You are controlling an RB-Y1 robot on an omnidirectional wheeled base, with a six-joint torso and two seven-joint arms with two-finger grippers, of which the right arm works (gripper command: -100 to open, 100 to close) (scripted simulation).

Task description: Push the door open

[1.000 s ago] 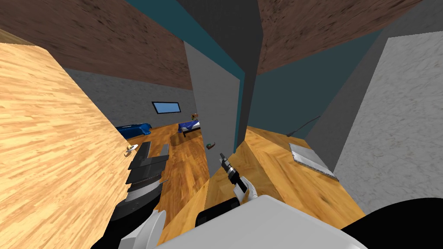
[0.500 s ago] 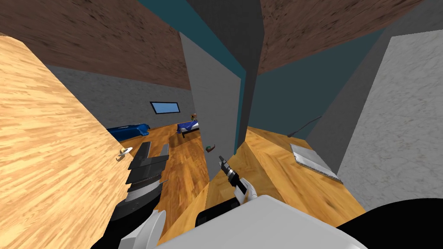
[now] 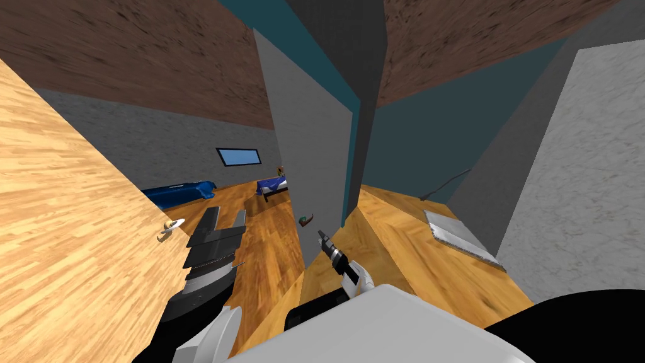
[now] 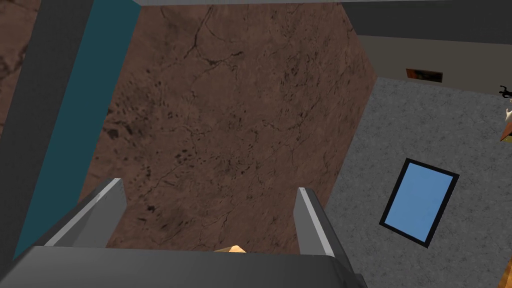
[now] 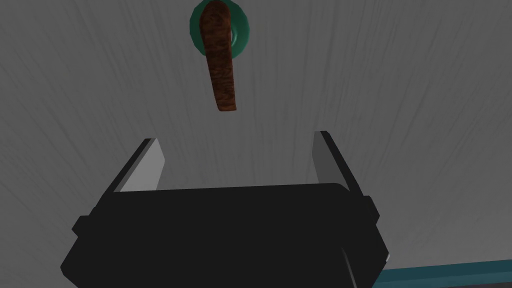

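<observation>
Door (image 3: 308,151) is grey, dead ahead, its brown lever (image 5: 220,60) on a green rosette (image 5: 240,30) just past my right gripper (image 5: 236,137), fingers wide, holding nothing; left gripper (image 4: 209,185) wide too, up beside a wooden panel (image 3: 63,220); versus a second ago that panel's silver handle (image 3: 169,228) sits further left and more door face shows

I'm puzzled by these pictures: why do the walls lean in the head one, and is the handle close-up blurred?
Head view: a very wide lens splays the walls to the corners; the grey door isn't leaning. Right wrist view: dim, even light, no glare; the brown handle is sharp beyond the open right hand.
</observation>
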